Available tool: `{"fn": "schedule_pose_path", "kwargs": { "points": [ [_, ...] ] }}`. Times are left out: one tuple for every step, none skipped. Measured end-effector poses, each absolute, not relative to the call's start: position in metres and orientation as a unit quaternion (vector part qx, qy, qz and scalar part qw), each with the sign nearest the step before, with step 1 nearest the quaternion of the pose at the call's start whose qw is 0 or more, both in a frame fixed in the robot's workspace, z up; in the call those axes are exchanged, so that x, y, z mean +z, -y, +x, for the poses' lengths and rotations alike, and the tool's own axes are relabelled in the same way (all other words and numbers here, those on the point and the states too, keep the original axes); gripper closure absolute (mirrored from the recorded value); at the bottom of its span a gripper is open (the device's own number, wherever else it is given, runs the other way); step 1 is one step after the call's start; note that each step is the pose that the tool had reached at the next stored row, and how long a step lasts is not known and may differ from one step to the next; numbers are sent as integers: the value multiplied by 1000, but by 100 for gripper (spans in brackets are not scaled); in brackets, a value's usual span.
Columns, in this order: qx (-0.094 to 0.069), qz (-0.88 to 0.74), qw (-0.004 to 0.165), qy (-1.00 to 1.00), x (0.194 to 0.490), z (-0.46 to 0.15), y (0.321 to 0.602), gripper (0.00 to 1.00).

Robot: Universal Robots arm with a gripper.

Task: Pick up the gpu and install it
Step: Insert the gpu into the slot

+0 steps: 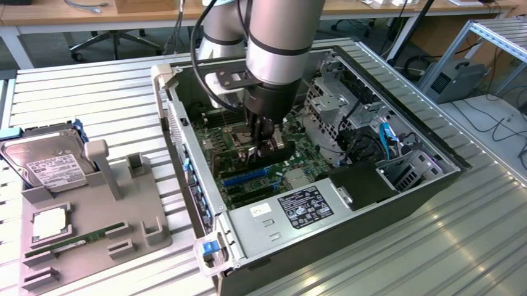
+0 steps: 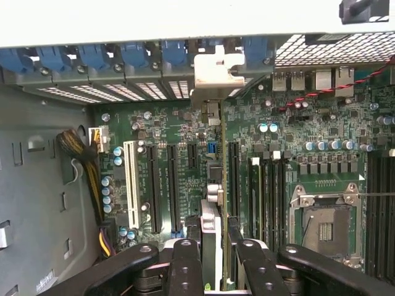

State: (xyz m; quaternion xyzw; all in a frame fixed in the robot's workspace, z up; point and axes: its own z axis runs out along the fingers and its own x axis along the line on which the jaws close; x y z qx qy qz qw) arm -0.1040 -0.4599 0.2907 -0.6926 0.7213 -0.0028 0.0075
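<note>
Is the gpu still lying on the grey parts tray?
No: the hand holds the gpu edge-on over the motherboard inside the case.

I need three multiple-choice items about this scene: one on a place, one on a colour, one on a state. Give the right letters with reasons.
1. Where is the hard drive?
A. inside the case
B. on the grey tray, at the exterior view's left of the case
C. in the claw

2. What colour are the clips along the case's slot openings?
A. blue
B. red
C. yellow

3. What is the state of the claw?
A. open above the tray
B. shut on the memory stick
C. shut on the gpu, inside the case

Answers:
1 B: the hard drive leans on the tray, outside the case.
2 A: the clips are blue in the wrist view.
3 C: the claw has the gpu edge-on between its fingers, over the board.
</note>
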Motion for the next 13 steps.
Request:
{"fn": "schedule_pose_path", "kwargs": {
  "points": [
    [-3, -693, 7, -721, 290, -105, 460, 73],
    [-3, -693, 7, -721, 289, -105, 460, 73],
    [-3, -693, 7, -721, 289, -106, 460, 73],
    [-3, -693, 7, -721, 288, -106, 460, 73],
    [-3, -693, 7, -721, 288, -107, 460, 73],
    [-3, -693, 7, -721, 287, -107, 460, 73],
    [-3, -693, 7, -721, 286, -107, 460, 73],
    [-3, -693, 7, -721, 285, -107, 460, 73],
    [-3, -693, 7, -721, 285, -107, 460, 73],
    [-3, -693, 7, -721, 284, -107, 459, 73],
    [-3, -693, 7, -721, 284, -107, 459, 73],
    [-3, -693, 7, -721, 283, -108, 459, 73],
    [-3, -693, 7, -721, 283, -108, 459, 73]
  ]
}}
